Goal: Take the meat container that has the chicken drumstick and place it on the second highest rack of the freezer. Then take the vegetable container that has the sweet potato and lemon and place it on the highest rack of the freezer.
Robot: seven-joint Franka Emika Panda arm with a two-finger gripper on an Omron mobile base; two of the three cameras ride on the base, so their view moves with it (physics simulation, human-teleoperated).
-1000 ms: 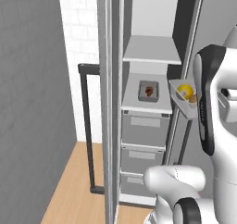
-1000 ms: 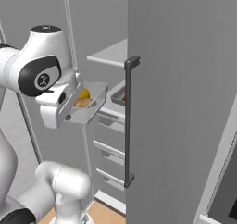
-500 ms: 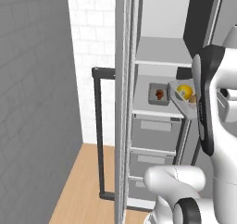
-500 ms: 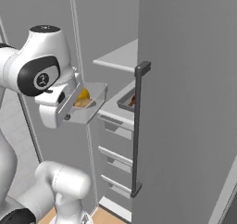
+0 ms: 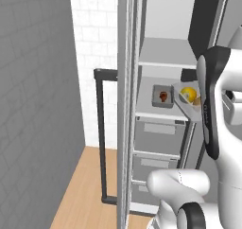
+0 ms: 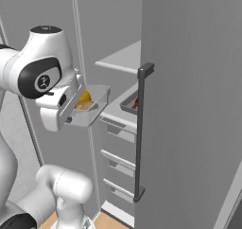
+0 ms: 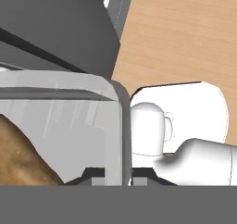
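The freezer (image 5: 165, 29) stands open in front of me. The meat container (image 5: 162, 96) with the chicken drumstick (image 5: 164, 96) rests on the shelf below the highest rack (image 5: 168, 58). My gripper (image 7: 118, 176) is shut on the wall of the clear vegetable container (image 5: 188, 100), holding it in the air just right of the meat container, in front of that lower shelf. The lemon (image 5: 189, 92) and sweet potato (image 5: 197, 100) lie inside it. From the right base view, the vegetable container (image 6: 92, 110) with the lemon (image 6: 85, 96) juts from the hand, and the meat container (image 6: 132, 103) peeks from behind the door.
The open freezer door (image 6: 189, 105) with its dark bar handle (image 6: 138, 133) fills the right side. The door's edge (image 5: 127, 105) and handle (image 5: 100, 138) stand to the left. Drawers (image 5: 160, 138) sit under the shelves. My arm (image 5: 212, 105) crowds the opening's right.
Both base views have shifted and the freezer looms larger, so the base has driven closer. The vegetable container stays in my gripper, and the meat container has not moved on its shelf.
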